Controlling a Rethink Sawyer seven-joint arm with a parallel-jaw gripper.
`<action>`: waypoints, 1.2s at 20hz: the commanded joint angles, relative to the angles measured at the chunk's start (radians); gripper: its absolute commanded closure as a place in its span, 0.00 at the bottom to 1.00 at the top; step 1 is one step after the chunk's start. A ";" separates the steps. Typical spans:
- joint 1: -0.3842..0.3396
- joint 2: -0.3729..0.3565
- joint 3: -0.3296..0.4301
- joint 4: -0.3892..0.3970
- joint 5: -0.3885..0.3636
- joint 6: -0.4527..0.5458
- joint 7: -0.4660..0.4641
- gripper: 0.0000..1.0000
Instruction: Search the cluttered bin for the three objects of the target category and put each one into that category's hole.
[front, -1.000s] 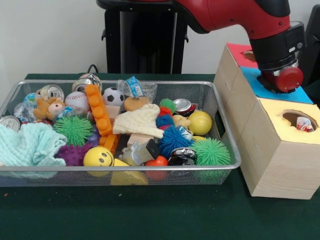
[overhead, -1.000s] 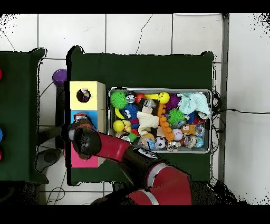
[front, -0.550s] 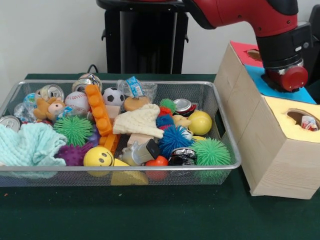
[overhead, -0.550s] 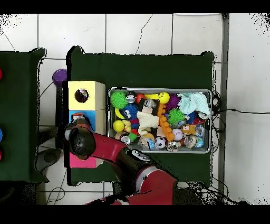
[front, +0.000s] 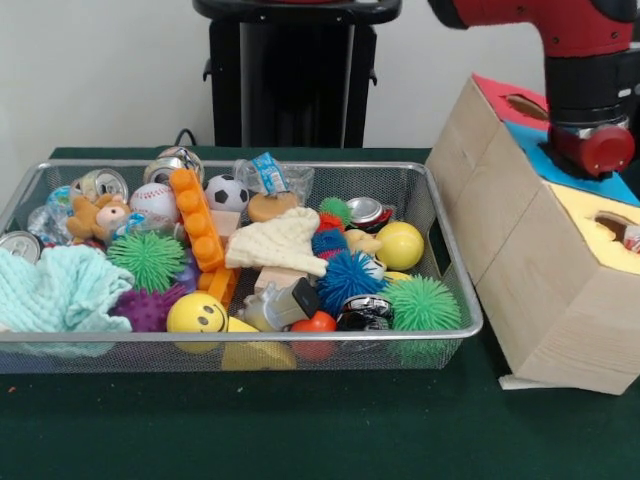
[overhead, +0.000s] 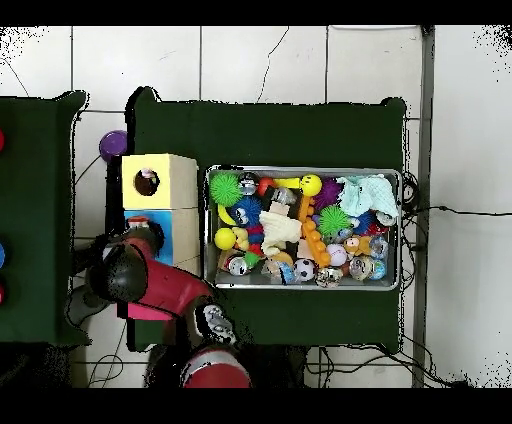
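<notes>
Worktop: we see green cloth under everything, bare along the near edge.
Bin: a wire mesh tray, packed full, left of the box and close beside it.
Bin, near row: we count a yellow smiley ball, a green spiky ball, a purple spiky ball and a pale blue knitted cloth at the left end.
Bin, middle: a cream knitted hat, a blue spiky ball, a second green spiky ball, an orange block strip and a plain yellow ball.
Bin, far row: a soccer ball, a baseball and several crushed cans.
Box: wooden, tipped up on its right side, so its left bottom edge is off the cloth; the top has 3 coloured panels, yellow, blue and red.
Yellow hole: we see a small red and white item inside it at the right frame edge.
Arm: red and black, over the blue panel and reaching down to it.
Fingers: hidden behind the wrist; we cannot tell their state.
</notes>
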 joint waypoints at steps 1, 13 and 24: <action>0.318 0.002 -0.241 -0.019 0.165 0.299 0.116 1.00; 0.504 -0.116 -0.543 -0.156 0.031 0.678 0.282 1.00; 0.461 -0.071 -0.613 -0.153 0.029 0.666 0.208 1.00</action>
